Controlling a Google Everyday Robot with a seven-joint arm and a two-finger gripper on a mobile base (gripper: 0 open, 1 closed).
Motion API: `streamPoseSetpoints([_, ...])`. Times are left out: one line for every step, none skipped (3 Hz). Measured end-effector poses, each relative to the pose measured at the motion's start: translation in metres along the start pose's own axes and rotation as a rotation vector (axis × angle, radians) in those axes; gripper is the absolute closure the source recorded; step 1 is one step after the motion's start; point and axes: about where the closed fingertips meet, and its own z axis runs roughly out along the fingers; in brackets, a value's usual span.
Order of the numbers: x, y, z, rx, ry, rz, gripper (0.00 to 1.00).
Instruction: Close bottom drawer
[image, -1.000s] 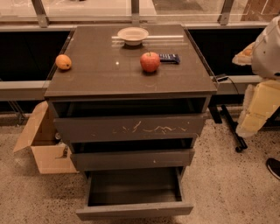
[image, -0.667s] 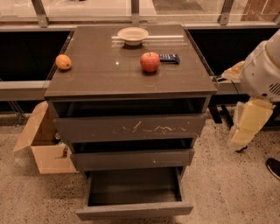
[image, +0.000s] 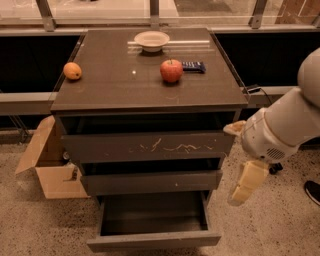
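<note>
The dark grey-brown cabinet (image: 150, 90) has three drawers. The bottom drawer (image: 152, 241) is pulled far out, its plain front low in the camera view and its inside empty. The middle drawer (image: 150, 182) and the scratched top drawer (image: 147, 146) stand slightly out. My gripper (image: 246, 184) hangs pale and downward off the white arm (image: 282, 127), to the right of the cabinet, level with the middle drawer and apart from it. It is above and right of the bottom drawer's front corner.
On the cabinet top lie an orange (image: 72, 71), a red apple (image: 171, 70), a white bowl (image: 151, 39) and a dark bar (image: 193, 65). An open cardboard box (image: 47, 162) stands on the floor at left. A dark shoe-like thing (image: 313, 190) is at far right.
My arm has swung left and down, bringing the gripper from beside the cabinet top toward the right side of the lower drawers. The drawers have not moved.
</note>
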Motion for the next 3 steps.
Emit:
streamPoseSetpoints([0.001, 0.002, 0.008, -0.006, -0.005, 0.004, 0.0])
streamPoseSetpoints([0.003, 0.006, 0.022, -0.026, 0.001, -0.006, 0.0])
streamPoseSetpoints([0.018, 0.018, 0.072, -0.068, 0.03, -0.054, 0.0])
